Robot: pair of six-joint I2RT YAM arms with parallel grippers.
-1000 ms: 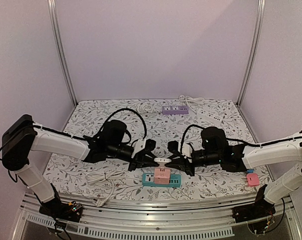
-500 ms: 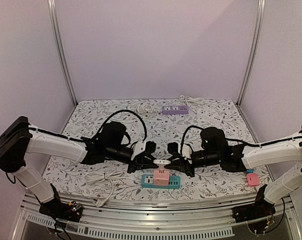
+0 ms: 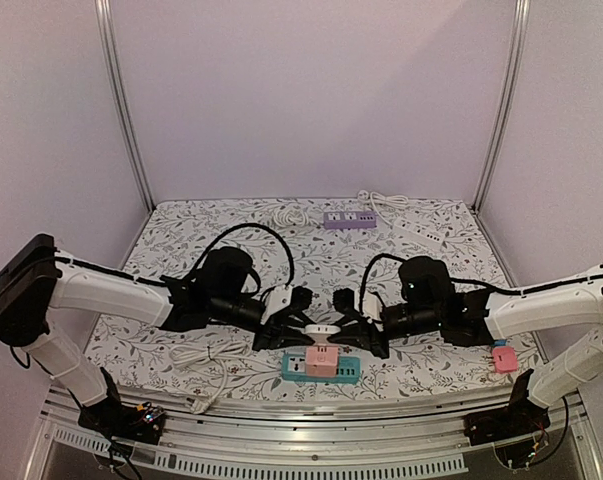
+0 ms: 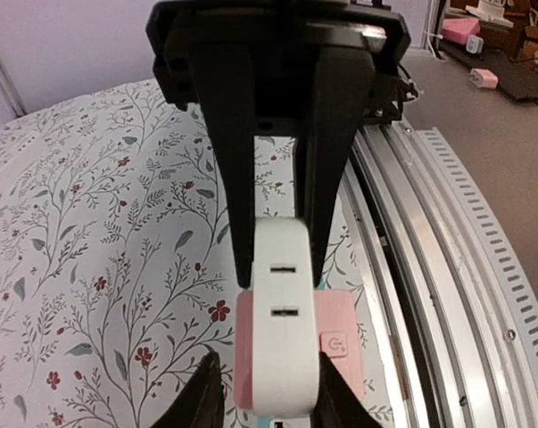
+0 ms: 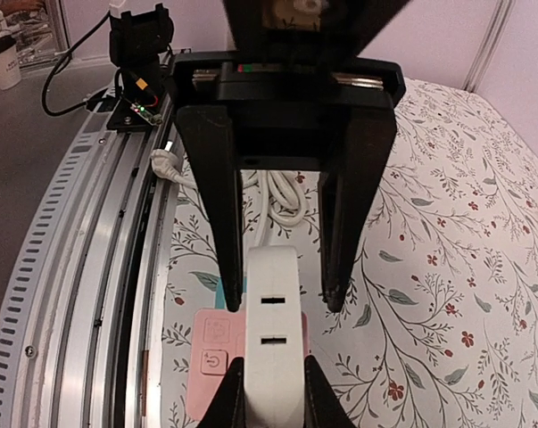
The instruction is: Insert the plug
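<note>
A white plug (image 3: 321, 329) hangs just above a pink adapter (image 3: 321, 362) that sits in a teal power strip (image 3: 349, 368) near the table's front edge. My right gripper (image 3: 343, 328) is shut on the plug's right end; its view shows the fingers tight on the plug (image 5: 275, 339) over the pink adapter (image 5: 211, 357). My left gripper (image 3: 299, 325) faces it from the left, open, its fingers straddling the plug (image 4: 285, 330) with a gap on one side. The pink adapter (image 4: 340, 330) shows beneath.
A purple power strip (image 3: 350, 218) and a white power strip (image 3: 421, 232) lie at the back. A white cable (image 3: 206, 355) lies front left. A small pink object (image 3: 504, 358) lies front right. A metal rail (image 3: 301, 410) runs along the front edge.
Both grippers and the white plug have moved a little toward the front edge. The left arm has shifted slightly to the front.
</note>
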